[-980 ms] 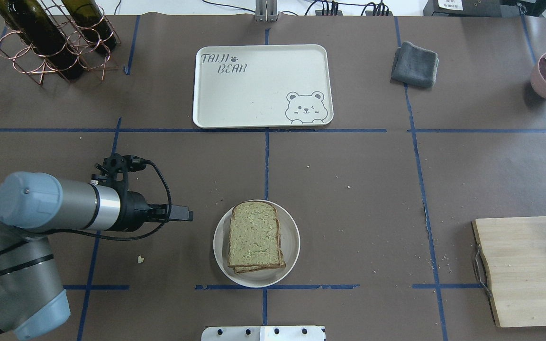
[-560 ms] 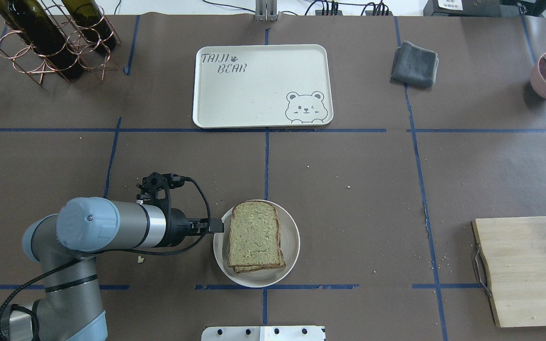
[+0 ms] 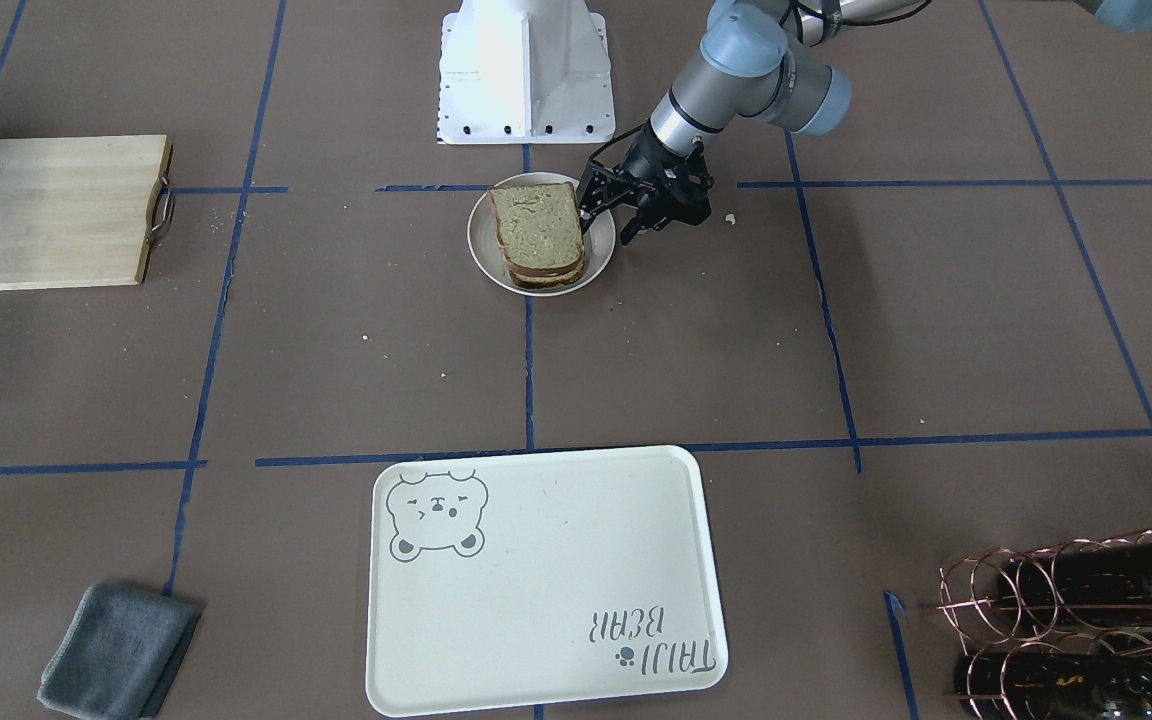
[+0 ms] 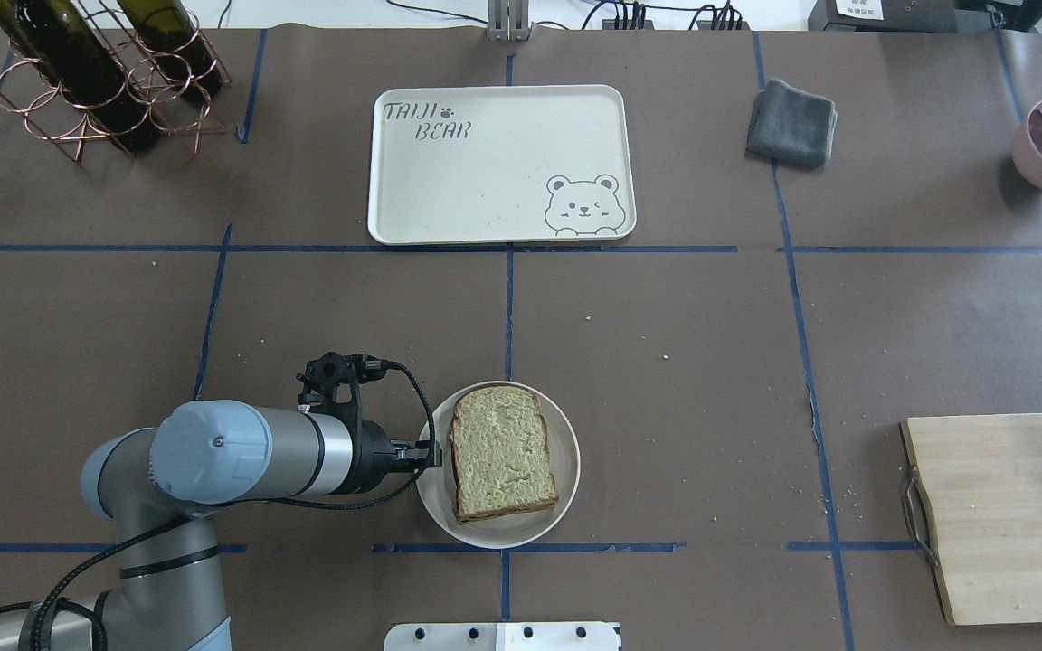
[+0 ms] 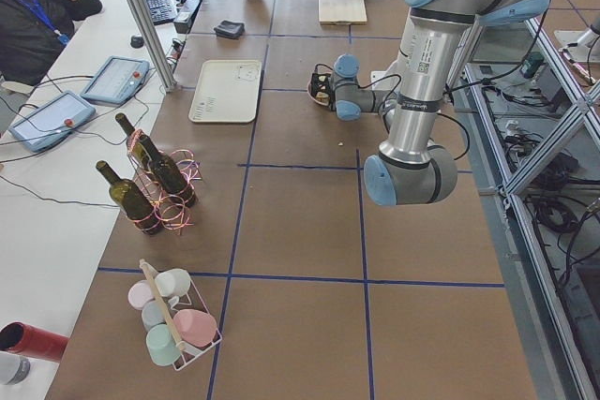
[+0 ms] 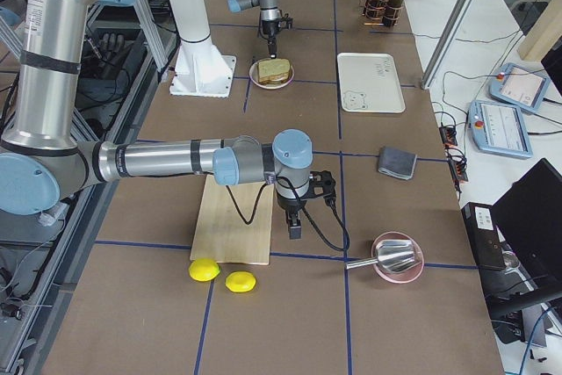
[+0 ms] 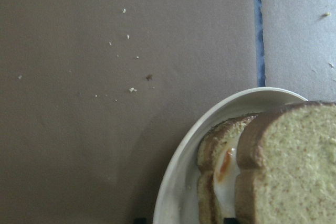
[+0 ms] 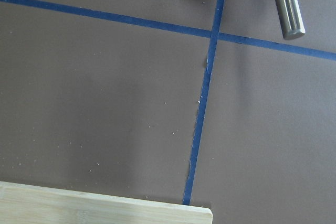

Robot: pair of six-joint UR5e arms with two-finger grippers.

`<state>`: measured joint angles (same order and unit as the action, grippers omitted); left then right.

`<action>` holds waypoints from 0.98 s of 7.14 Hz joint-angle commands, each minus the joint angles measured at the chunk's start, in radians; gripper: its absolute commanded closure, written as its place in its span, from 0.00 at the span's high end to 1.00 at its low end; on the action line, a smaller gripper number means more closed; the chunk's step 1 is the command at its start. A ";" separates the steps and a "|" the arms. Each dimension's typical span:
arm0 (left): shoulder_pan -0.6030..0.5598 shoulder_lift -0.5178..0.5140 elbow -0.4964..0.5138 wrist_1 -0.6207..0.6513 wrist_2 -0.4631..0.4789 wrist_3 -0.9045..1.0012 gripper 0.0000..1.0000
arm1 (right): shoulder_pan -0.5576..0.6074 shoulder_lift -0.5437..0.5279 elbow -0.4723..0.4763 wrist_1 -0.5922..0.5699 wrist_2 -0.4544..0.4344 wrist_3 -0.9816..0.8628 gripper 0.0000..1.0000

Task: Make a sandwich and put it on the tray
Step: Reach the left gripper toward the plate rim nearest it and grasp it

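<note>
The sandwich (image 4: 503, 463) lies on a small white plate (image 4: 566, 452) at the lower centre of the overhead view, on the brown surface (image 4: 684, 407). Egg white and a smear of yolk show between its slices in the left wrist view. The left hand (image 4: 429, 455) reaches in level from the frame's left, its tip at the plate's left rim; it is half open and closing. The tray (image 4: 485, 181) sits at upper centre, well apart from the plate. The right hand (image 6: 295, 227) points down just beside the cutting board (image 6: 230, 234), its state unclear
</note>
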<state>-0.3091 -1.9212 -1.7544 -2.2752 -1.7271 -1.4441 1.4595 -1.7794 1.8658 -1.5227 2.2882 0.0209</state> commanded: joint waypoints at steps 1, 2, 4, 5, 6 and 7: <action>0.001 0.002 0.003 0.000 -0.002 0.002 0.24 | 0.001 0.000 -0.002 -0.001 0.001 0.001 1.00; 0.002 -0.001 0.010 0.000 -0.002 0.002 0.24 | 0.001 0.000 -0.002 0.001 0.001 0.001 1.00; 0.002 -0.001 0.015 0.000 -0.003 0.004 0.24 | -0.001 0.000 -0.004 0.001 -0.001 -0.001 1.00; 0.002 -0.001 0.013 0.000 -0.003 0.004 0.24 | 0.001 0.000 -0.004 0.001 0.001 -0.001 1.00; 0.002 -0.002 0.012 0.000 -0.005 0.005 0.16 | -0.001 0.000 -0.004 -0.001 -0.001 -0.001 1.00; 0.002 -0.001 0.010 0.000 -0.006 0.005 0.00 | -0.001 0.000 -0.005 -0.001 -0.001 0.001 1.00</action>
<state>-0.3068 -1.9227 -1.7424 -2.2748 -1.7317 -1.4394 1.4593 -1.7794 1.8618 -1.5228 2.2876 0.0202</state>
